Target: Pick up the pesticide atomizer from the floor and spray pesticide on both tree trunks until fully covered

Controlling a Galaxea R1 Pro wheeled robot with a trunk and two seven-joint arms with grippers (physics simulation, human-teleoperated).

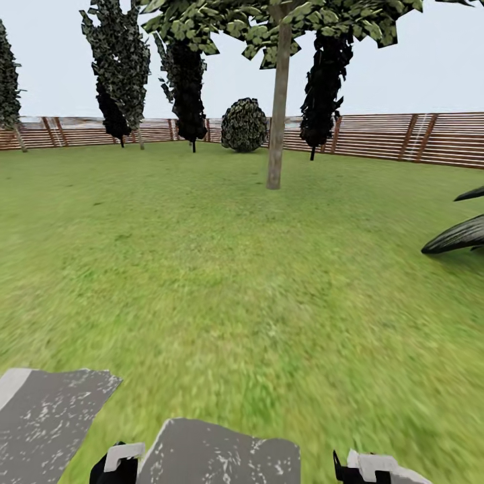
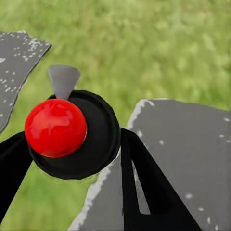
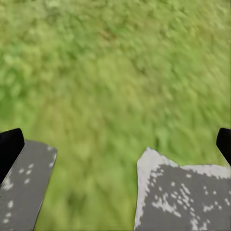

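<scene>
The pesticide atomizer (image 2: 67, 132), a black bottle with a round red top and a grey nozzle, sits between the black fingers (image 2: 144, 178) of my left gripper (image 2: 72, 159), which is shut on it. Beneath it are grass and grey paving slabs of the floor (image 2: 192, 144). My right gripper (image 3: 116, 144) is open and holds nothing, its fingertips far apart over grass and slabs. In the head view one tree with a bare grey-brown trunk (image 1: 277, 114) stands far ahead on the lawn, slightly right of centre. The ends of both arms show at the lower edge (image 1: 119, 464) (image 1: 366, 467).
Dark narrow cypresses (image 1: 185, 81) and a round bush (image 1: 244, 125) stand before the brown slat fence (image 1: 417, 138) at the back. Dark palm fronds (image 1: 460, 235) reach in from the right. Grey stone slabs (image 1: 47, 417) lie just ahead of me, and open lawn stretches to the tree.
</scene>
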